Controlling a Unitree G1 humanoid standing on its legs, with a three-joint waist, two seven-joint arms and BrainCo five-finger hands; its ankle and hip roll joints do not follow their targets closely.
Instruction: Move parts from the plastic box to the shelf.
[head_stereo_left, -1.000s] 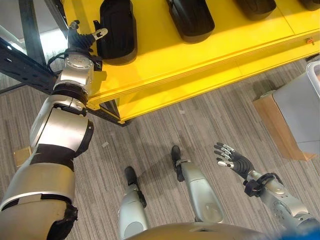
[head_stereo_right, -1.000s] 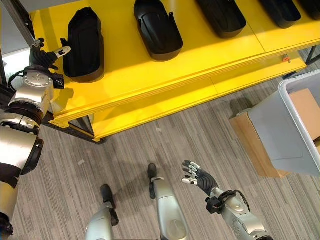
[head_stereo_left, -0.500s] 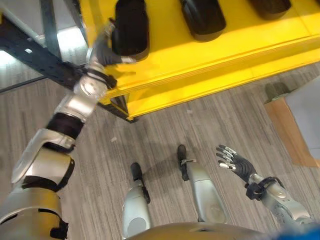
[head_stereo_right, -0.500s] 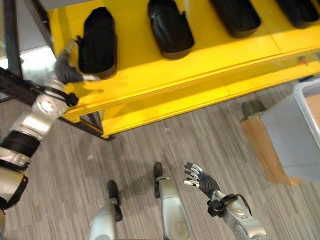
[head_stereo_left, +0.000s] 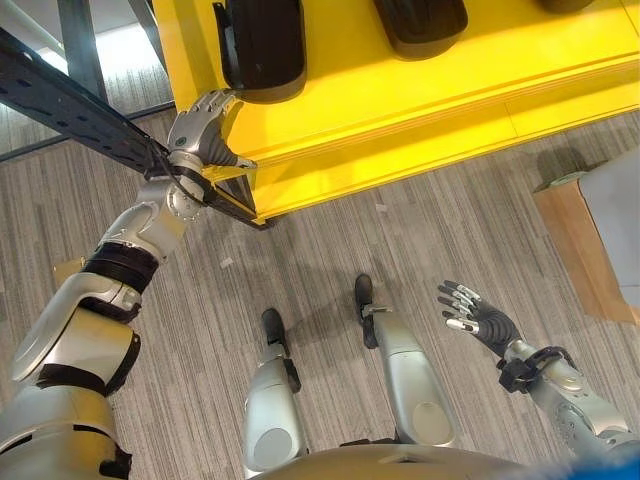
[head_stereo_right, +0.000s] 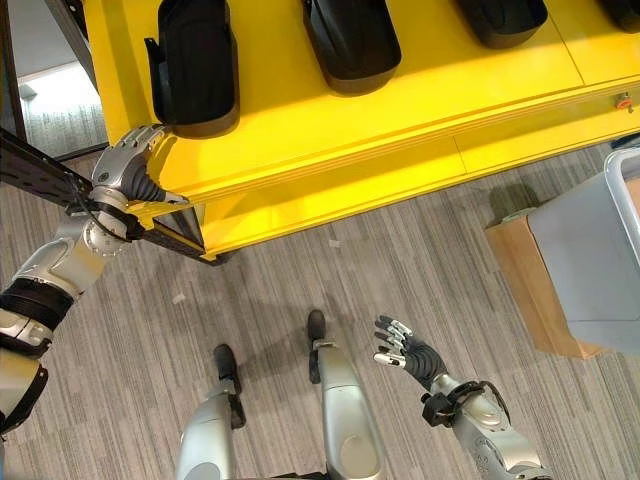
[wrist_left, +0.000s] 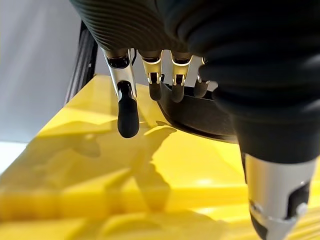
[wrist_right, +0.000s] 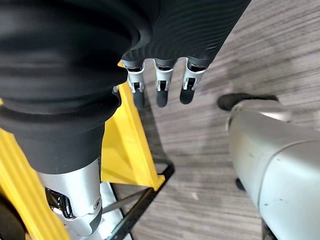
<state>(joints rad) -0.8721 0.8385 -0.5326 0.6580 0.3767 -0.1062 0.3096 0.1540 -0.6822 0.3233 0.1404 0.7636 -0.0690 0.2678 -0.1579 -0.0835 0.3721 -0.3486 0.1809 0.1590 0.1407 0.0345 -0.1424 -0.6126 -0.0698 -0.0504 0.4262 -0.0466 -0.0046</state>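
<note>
Several black moulded parts lie in a row on the yellow shelf (head_stereo_left: 420, 95); the leftmost part (head_stereo_left: 262, 45) rests near the shelf's left end. My left hand (head_stereo_left: 205, 140) hovers open at the shelf's front left corner, just below that part and apart from it. In the left wrist view its straight fingers (wrist_left: 127, 107) hold nothing, with the black part (wrist_left: 200, 117) lying beyond them. My right hand (head_stereo_left: 480, 322) hangs open and empty low over the floor at the right. The grey plastic box (head_stereo_right: 590, 265) stands at the right edge.
The plastic box sits on a brown cardboard box (head_stereo_right: 525, 285) on the floor. A dark metal frame beam (head_stereo_left: 70, 100) runs diagonally past the shelf's left end, close to my left arm. Striped grey carpet (head_stereo_left: 300, 250) spreads in front of the shelf.
My left hand has drawn back from the leftmost black part, down to the shelf's front corner. The camera has shifted. The right hand has hardly moved.
</note>
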